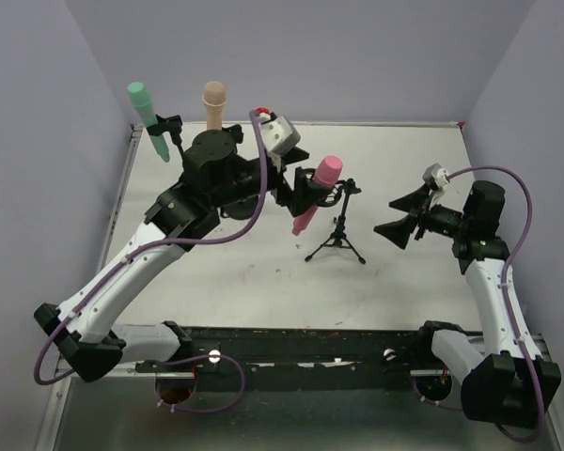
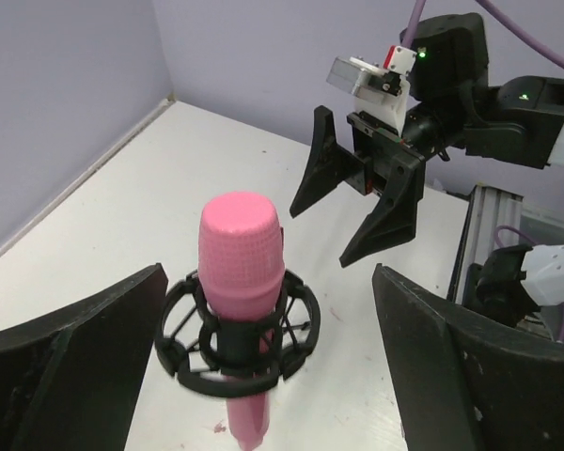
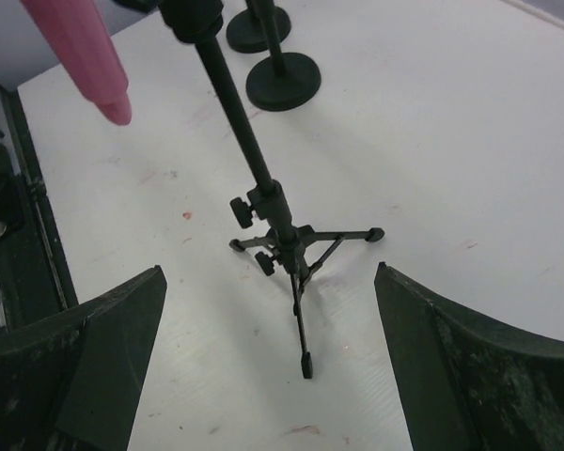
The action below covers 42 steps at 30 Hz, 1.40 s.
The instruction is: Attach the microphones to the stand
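White worktop (image 1: 216,282) beneath both tools. Left tool (image 2: 268,277) released, jaws wide apart, gripping nothing. Right tool (image 1: 401,216) likewise spread and empty. Ahead of and below right tool: black tripod stand (image 3: 282,235). Between left tool's jaws, touching neither: pink microphone (image 2: 242,254), head up. Behind left tool: mint green microphone (image 1: 146,117) and peach microphone (image 1: 213,103), heads up, off the worktop. Around pink microphone's handle: black ring mount (image 2: 183,329) atop the stand.

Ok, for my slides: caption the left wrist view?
Pink microphone sits in the shock mount, open left gripper either side, open right gripper beyond.
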Each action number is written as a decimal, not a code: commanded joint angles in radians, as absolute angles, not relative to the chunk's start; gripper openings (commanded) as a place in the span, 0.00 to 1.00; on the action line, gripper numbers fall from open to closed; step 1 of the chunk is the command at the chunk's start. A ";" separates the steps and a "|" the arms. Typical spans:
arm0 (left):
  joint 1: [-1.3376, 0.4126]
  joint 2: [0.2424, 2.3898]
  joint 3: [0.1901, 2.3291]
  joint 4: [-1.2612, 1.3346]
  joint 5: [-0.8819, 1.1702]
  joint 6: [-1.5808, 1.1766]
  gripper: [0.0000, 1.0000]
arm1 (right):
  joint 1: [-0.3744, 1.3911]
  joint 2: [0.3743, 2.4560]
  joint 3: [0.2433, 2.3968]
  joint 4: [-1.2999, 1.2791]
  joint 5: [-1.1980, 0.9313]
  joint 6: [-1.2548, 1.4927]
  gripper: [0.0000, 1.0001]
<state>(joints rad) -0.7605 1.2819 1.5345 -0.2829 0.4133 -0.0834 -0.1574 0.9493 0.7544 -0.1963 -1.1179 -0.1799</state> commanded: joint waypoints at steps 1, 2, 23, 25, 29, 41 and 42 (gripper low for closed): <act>-0.747 1.048 1.300 -0.197 0.321 -0.072 0.99 | -0.160 1.008 0.718 -0.339 -1.320 -0.504 1.00; -0.741 0.978 1.216 -0.180 0.296 -0.072 0.99 | -0.160 1.023 0.716 -0.342 -1.348 -0.523 1.00; -0.704 0.391 0.603 -0.262 0.011 0.020 0.99 | 0.100 1.713 1.391 -1.422 -1.459 -1.732 0.91; -0.701 0.396 0.601 -0.259 0.018 0.018 0.99 | 0.112 1.720 1.402 -1.424 -1.459 -1.724 0.90; -0.686 0.400 0.604 -0.255 0.023 0.015 0.99 | 0.124 1.701 1.404 -1.352 -1.436 -1.605 0.90; -0.667 0.410 0.601 -0.250 0.032 0.009 0.99 | 0.184 1.453 1.092 -0.499 -1.276 -0.772 1.00; -0.667 0.413 0.601 -0.250 0.034 0.008 0.99 | 0.186 1.457 1.094 -0.483 -1.276 -0.758 0.99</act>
